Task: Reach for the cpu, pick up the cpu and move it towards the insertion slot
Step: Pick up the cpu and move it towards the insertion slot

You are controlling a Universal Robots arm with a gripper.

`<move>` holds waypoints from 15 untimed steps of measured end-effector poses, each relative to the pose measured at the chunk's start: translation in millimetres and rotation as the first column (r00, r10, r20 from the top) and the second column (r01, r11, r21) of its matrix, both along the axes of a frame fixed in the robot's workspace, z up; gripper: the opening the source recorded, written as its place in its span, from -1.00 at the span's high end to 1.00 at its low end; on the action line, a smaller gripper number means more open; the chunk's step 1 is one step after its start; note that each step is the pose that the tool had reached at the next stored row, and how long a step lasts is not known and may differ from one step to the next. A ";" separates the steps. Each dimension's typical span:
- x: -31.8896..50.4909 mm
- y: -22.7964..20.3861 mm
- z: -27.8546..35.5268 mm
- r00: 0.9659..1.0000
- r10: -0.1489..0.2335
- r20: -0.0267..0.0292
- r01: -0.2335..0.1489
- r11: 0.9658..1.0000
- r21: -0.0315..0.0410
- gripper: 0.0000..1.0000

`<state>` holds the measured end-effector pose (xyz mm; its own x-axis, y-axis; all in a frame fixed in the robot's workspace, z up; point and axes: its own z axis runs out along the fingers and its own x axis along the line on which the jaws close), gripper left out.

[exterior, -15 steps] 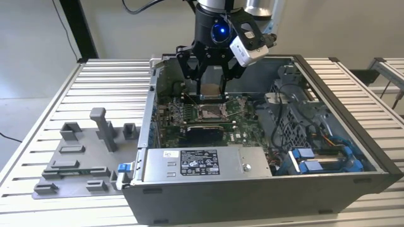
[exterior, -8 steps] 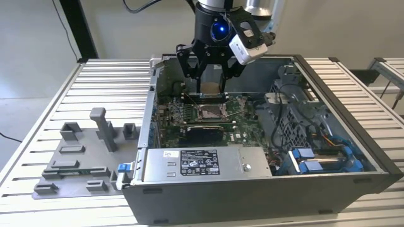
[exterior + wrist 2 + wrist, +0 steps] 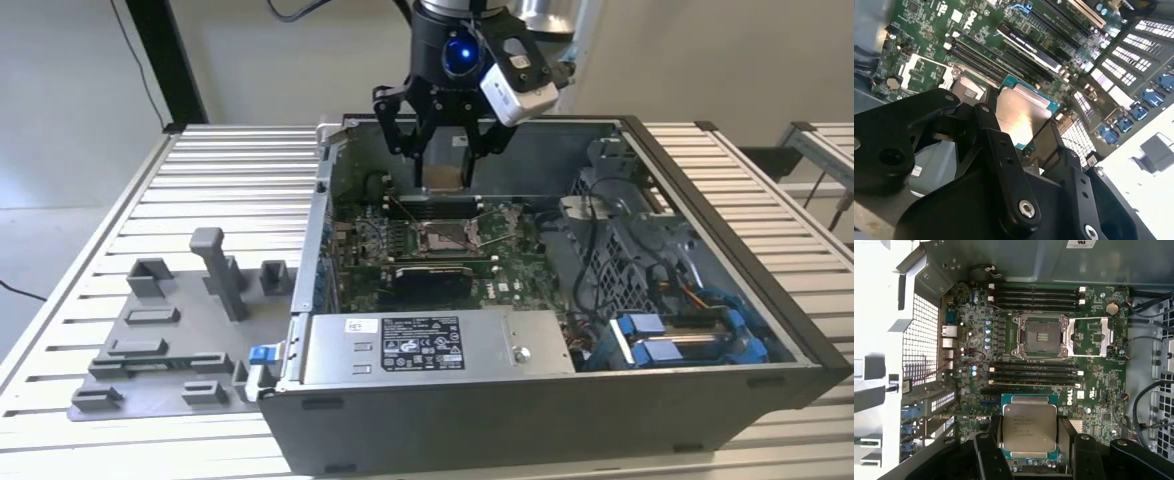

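My gripper [image 3: 445,165] hangs over the open computer case, shut on the cpu [image 3: 446,178], a flat square chip with a pale silver face. In both wrist views the cpu [image 3: 1029,427] [image 3: 1023,116] sits level between the black fingers [image 3: 988,447], held by its two side edges. The insertion slot [image 3: 447,236] lies on the green board below and a little ahead of the chip. In the first wrist view the insertion slot [image 3: 1043,336] shows a dark centre, a silver frame and its cover plate [image 3: 1093,337] swung open to one side. The gripper body partly hides the slot in the second wrist view.
Memory slots [image 3: 1034,374] run between the chip and the socket. The case's metal walls [image 3: 320,230] ring the board. A power supply [image 3: 424,345] sits at the case front, with cables [image 3: 617,250] and blue drive bays [image 3: 681,338] at the exterior view's right. A grey fixture plate [image 3: 167,335] lies at its left.
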<state>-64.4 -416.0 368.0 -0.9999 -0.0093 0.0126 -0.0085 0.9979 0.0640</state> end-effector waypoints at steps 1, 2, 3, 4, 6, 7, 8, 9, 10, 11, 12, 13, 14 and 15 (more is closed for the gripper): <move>0.9 1.3 -0.1 1.000 0.000 0.000 0.000 1.000 0.000 1.00; 1.9 2.7 -0.3 1.000 -0.001 0.000 0.001 1.000 0.000 1.00; 2.6 4.3 -0.4 1.000 -0.002 0.000 0.002 1.000 0.000 1.00; 3.2 6.1 -0.6 1.000 -0.002 0.000 0.002 1.000 0.000 1.00; 4.4 9.9 -0.9 1.000 -0.003 0.000 0.003 1.000 0.000 1.00; 5.1 11.7 -1.1 1.000 -0.003 0.000 0.003 1.000 0.000 1.00; 6.2 13.0 -1.4 1.000 -0.003 0.000 0.003 1.000 0.000 1.00; 7.4 14.1 -1.6 1.000 -0.004 0.000 0.004 1.000 0.000 1.00; 9.0 15.1 -1.8 1.000 -0.005 0.000 0.005 1.000 0.000 1.00; 10.5 16.1 -2.1 1.000 -0.006 0.000 0.006 1.000 0.000 1.00; 11.7 17.6 -2.4 1.000 -0.006 0.000 0.006 1.000 0.000 1.00; 12.6 19.4 -2.8 1.000 -0.006 0.000 0.006 1.000 0.000 1.00; 13.5 21.3 -3.1 1.000 -0.006 0.000 0.006 1.000 0.000 1.00; 14.3 23.1 -3.3 1.000 -0.006 0.000 0.006 1.000 0.000 1.00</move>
